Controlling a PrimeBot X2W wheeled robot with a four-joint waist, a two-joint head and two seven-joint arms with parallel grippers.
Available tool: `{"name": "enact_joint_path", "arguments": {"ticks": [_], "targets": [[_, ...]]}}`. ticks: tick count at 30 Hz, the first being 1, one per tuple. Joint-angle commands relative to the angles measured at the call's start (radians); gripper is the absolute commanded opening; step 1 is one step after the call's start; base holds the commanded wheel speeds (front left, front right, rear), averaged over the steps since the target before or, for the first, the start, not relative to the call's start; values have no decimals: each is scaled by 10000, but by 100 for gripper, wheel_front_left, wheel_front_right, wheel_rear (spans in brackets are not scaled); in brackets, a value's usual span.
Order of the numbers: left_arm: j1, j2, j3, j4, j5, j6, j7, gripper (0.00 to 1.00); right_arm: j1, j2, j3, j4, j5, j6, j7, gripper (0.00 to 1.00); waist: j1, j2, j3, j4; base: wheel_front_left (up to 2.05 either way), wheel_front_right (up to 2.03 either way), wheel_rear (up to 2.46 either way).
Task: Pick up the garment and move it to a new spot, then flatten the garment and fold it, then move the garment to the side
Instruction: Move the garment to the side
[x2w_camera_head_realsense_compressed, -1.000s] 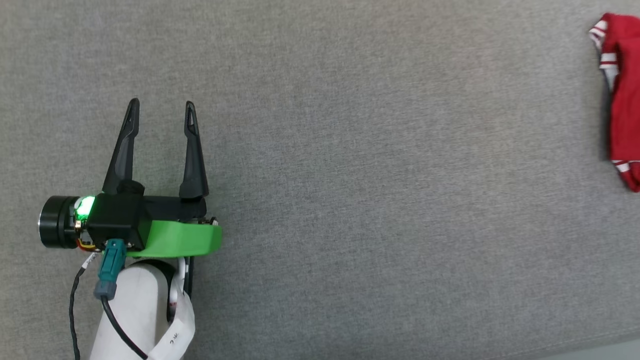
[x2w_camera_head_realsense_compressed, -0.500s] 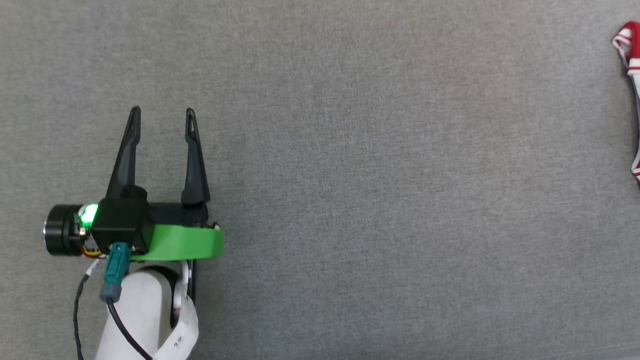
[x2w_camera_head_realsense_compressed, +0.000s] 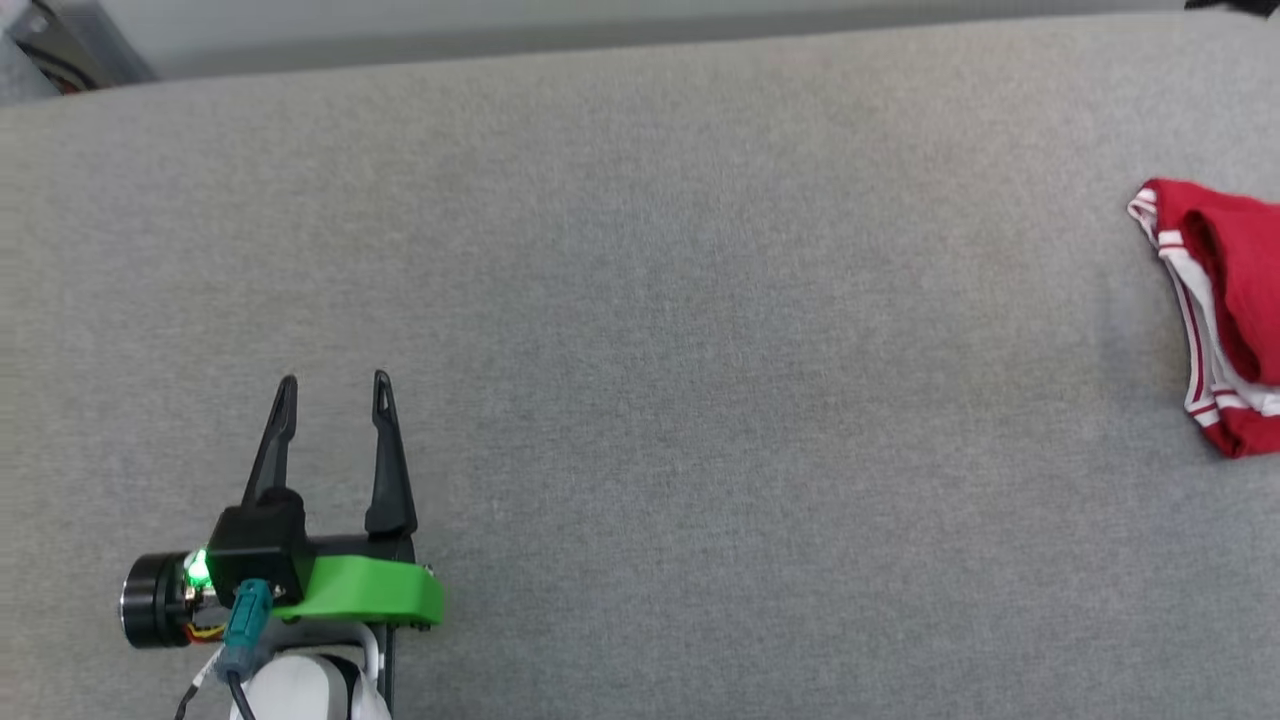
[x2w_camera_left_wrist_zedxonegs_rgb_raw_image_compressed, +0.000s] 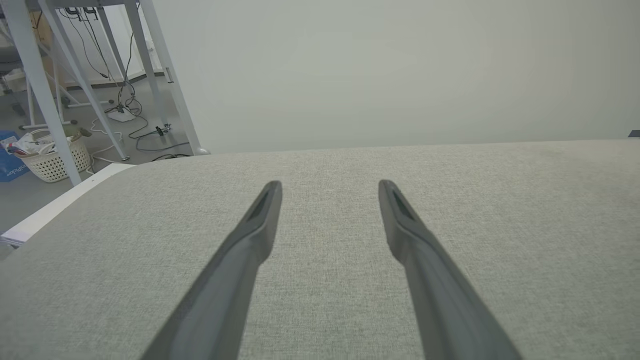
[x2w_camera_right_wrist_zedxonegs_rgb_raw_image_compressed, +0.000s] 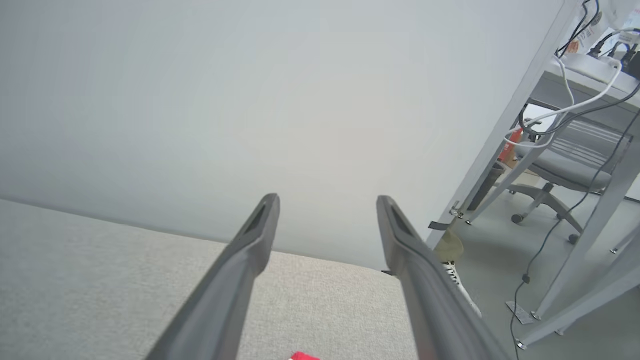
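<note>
The garment (x2w_camera_head_realsense_compressed: 1220, 310), red with red-white striped trim, lies bunched on the grey cloth surface (x2w_camera_head_realsense_compressed: 700, 350) at the head view's right edge, partly cut off. A small red bit of the garment (x2w_camera_right_wrist_zedxonegs_rgb_raw_image_compressed: 302, 356) peeks in at the bottom of the right wrist view. My left gripper (x2w_camera_head_realsense_compressed: 333, 384) is open at the lower left, far from the garment, with nothing between its fingers (x2w_camera_left_wrist_zedxonegs_rgb_raw_image_compressed: 260, 220). My right gripper (x2w_camera_right_wrist_zedxonegs_rgb_raw_image_compressed: 327, 202) is open above the surface's right side, its fingers empty and the garment below them.
The surface's far edge (x2w_camera_head_realsense_compressed: 600, 50) meets a pale wall. Off its left end stand white frame legs (x2w_camera_left_wrist_zedxonegs_rgb_raw_image_compressed: 45, 100), a wicker basket (x2w_camera_left_wrist_zedxonegs_rgb_raw_image_compressed: 55, 160) and floor cables. Past its right end are a desk leg (x2w_camera_right_wrist_zedxonegs_rgb_raw_image_compressed: 500, 140), an office chair (x2w_camera_right_wrist_zedxonegs_rgb_raw_image_compressed: 565, 175) and a person's shoe (x2w_camera_right_wrist_zedxonegs_rgb_raw_image_compressed: 457, 285).
The head camera has tilted up, so the far edge shows now and everything sits lower in the picture. More of the garment shows at the right edge.
</note>
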Motion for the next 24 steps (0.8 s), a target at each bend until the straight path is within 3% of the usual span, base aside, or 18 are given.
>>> {"name": "enact_joint_path", "arguments": {"ticks": [1, 9, 12, 24], "targets": [[182, -50, 31, 75, -96, 33, -57, 100, 382, 402, -210, -364, -192, -9, -121, 100, 1, -1, -965, 409, 0, 0, 0], [568, -105, 26, 499, -149, -4, -57, 100, 2748, 2723, -1175, -3074, -1099, -9, -250, 100, 1, -1, -1697, 802, 0, 0, 0], [753, -140, -14, 672, -188, -29, -57, 100, 4310, 3677, -1289, -3968, -1496, -9, -254, 100, 1, -1, -1971, 973, 0, 0, 0], [1021, -200, -209, 859, -279, -168, -57, 100, 7128, 4825, -2011, -4512, -1845, -9, -255, 100, 1, -1, -2316, 1157, 0, 0, 0]]}}
